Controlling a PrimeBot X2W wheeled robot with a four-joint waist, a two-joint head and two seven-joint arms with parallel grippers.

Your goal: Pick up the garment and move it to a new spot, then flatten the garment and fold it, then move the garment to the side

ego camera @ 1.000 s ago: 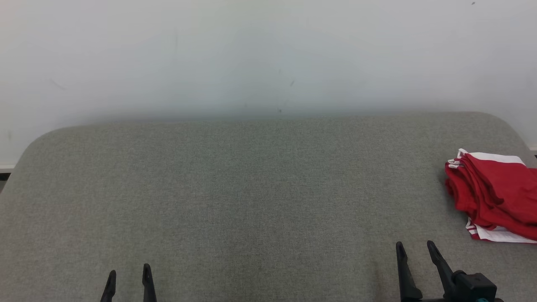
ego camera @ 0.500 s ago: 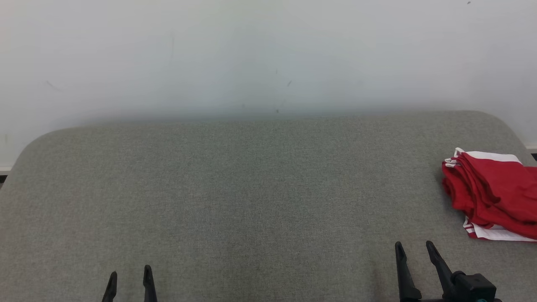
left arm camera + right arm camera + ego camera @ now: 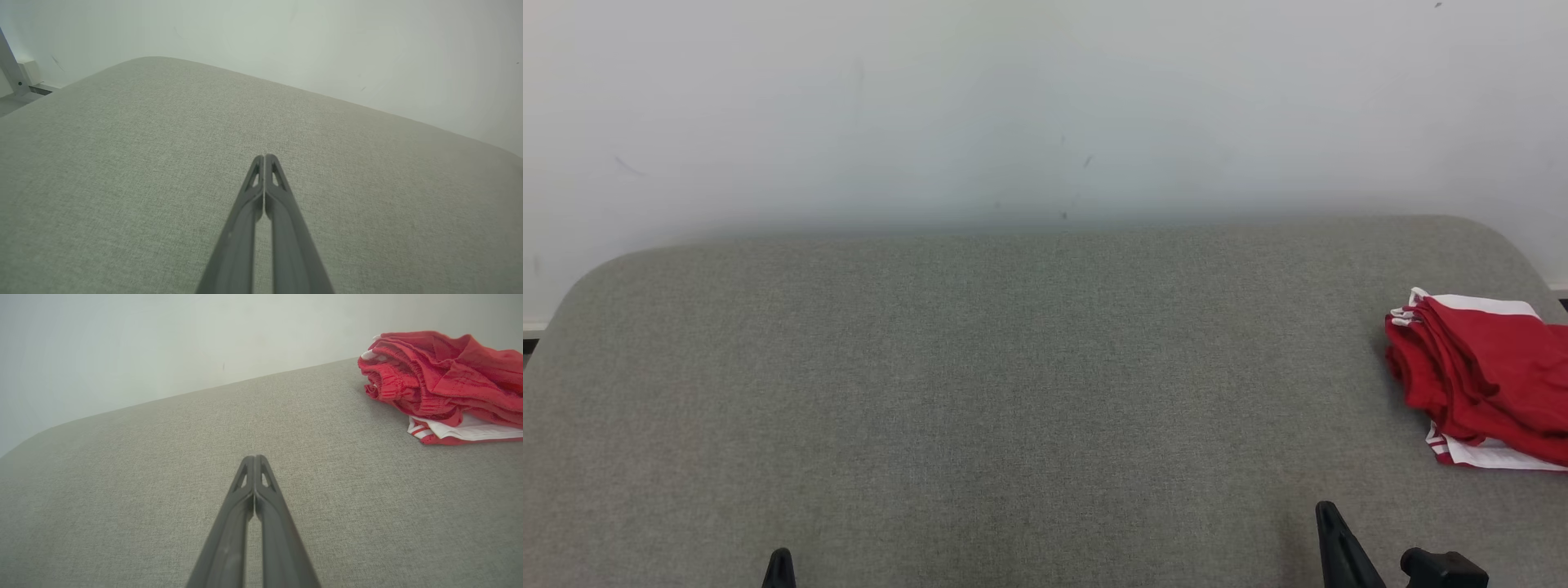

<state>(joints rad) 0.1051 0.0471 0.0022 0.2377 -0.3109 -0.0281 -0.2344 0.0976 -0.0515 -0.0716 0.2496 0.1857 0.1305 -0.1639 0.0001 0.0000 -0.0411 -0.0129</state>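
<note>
My left gripper and right gripper look like dark grey moulded plastic, smooth and matt, with a dull sheen along the fingers. The table top is covered in grey woven cloth, matt and finely grained. At the upper right of my right wrist view, the red shorts are thin, soft, crumpled cloth with a gathered waistband and smooth white trim. The wall is smooth matt paint, lightly scuffed.
</note>
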